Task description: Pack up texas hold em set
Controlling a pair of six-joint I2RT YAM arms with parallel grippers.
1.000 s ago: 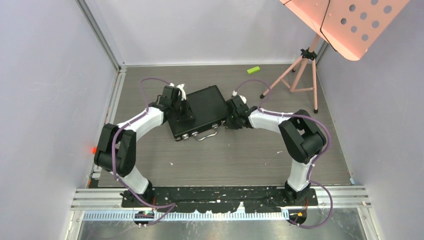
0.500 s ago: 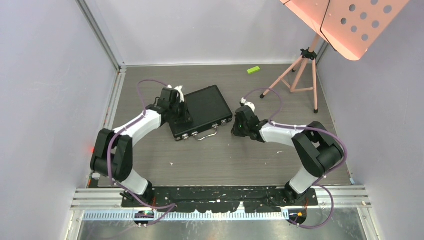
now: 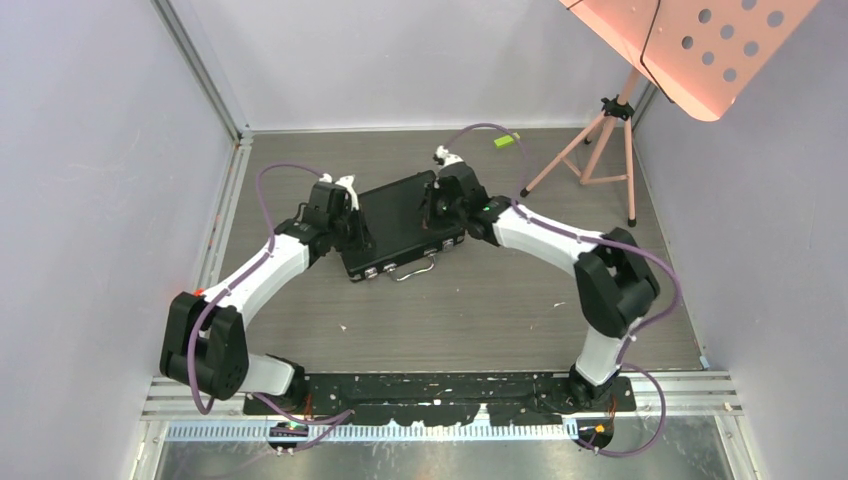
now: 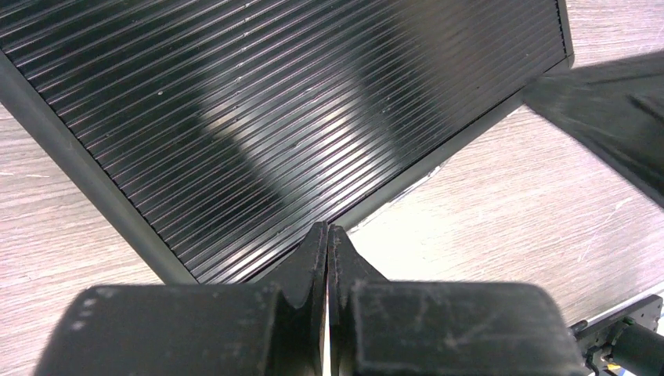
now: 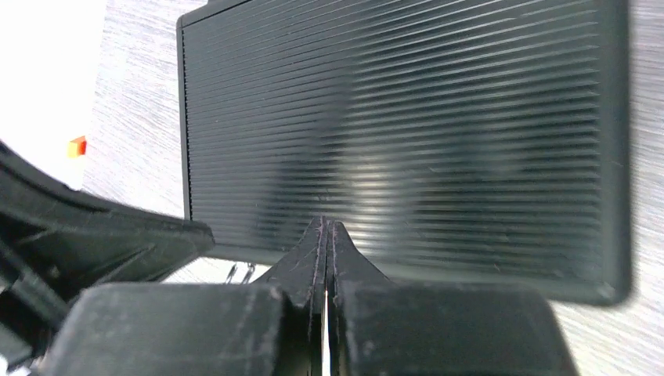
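- Swung in from beside the briefcase (image 3: 398, 222) to above its ribbed lid: right gripper (image 3: 430, 208), pinched together, empty.
- Parked at the lid's left edge: left gripper (image 3: 358, 228), likewise closed on nothing.
- Lid down on the worktop (image 3: 450, 310); probably only pressing or latching left.

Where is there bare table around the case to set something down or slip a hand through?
Widest free patch: table between the briefcase's latch side and the near edge. A narrower strip runs behind it to the back wall, left of the green block. Crowded: the case's left and right ends, under the left gripper and right gripper, and the tripod corner.
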